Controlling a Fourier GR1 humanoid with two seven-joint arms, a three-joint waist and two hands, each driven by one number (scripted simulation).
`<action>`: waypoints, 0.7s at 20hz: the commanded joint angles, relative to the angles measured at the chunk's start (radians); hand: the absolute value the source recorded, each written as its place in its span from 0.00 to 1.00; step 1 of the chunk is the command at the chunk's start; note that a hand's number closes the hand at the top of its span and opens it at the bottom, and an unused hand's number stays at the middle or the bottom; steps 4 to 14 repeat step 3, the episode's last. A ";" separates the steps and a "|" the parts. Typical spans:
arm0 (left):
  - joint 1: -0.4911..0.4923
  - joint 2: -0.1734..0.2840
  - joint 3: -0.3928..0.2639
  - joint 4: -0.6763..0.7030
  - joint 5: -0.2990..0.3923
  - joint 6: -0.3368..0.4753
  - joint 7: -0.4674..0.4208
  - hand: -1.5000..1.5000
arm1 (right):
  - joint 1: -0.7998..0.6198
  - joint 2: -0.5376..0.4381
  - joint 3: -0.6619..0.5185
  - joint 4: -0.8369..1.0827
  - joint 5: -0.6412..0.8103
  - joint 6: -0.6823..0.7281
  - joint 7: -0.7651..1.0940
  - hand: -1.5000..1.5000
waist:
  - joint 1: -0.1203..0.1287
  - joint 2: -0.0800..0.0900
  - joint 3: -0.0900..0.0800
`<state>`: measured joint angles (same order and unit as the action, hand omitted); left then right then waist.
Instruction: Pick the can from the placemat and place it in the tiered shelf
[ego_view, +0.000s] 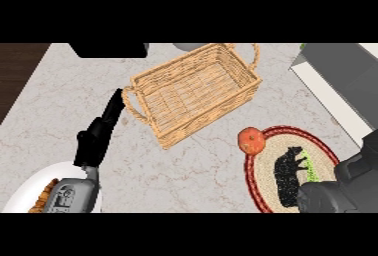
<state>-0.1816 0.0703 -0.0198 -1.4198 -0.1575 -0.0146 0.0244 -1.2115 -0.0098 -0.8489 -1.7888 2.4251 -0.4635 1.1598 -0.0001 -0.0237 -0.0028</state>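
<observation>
Pale marble counter (207, 170); left hand (100, 135) flat-fingered, right hand (336, 192) perhaps clasping something on placemat (269, 165).

No readable text, labels, brands, numbers or signs anywhere in view.

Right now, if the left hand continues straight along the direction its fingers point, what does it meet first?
Probably the woven wicker basket: the left hand points up-right toward the basket's near handle. Its height above the counter is unclear, so it might pass over.
</observation>
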 joint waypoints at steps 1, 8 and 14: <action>0.012 -0.026 -0.018 -0.015 0.000 0.008 0.021 0.50 | 0.042 0.009 0.098 -0.183 -0.049 0.245 0.033 0.00 | 0.011 -0.005 0.001; -0.004 -0.003 -0.010 0.015 -0.006 -0.006 -0.001 0.50 | 0.077 0.010 0.153 -0.233 -0.036 0.317 0.027 0.00 | 0.019 0.002 -0.001; -0.004 -0.003 -0.010 0.015 -0.006 -0.006 -0.001 0.50 | 0.077 0.010 0.153 -0.233 -0.036 0.317 0.027 0.00 | 0.019 0.002 -0.001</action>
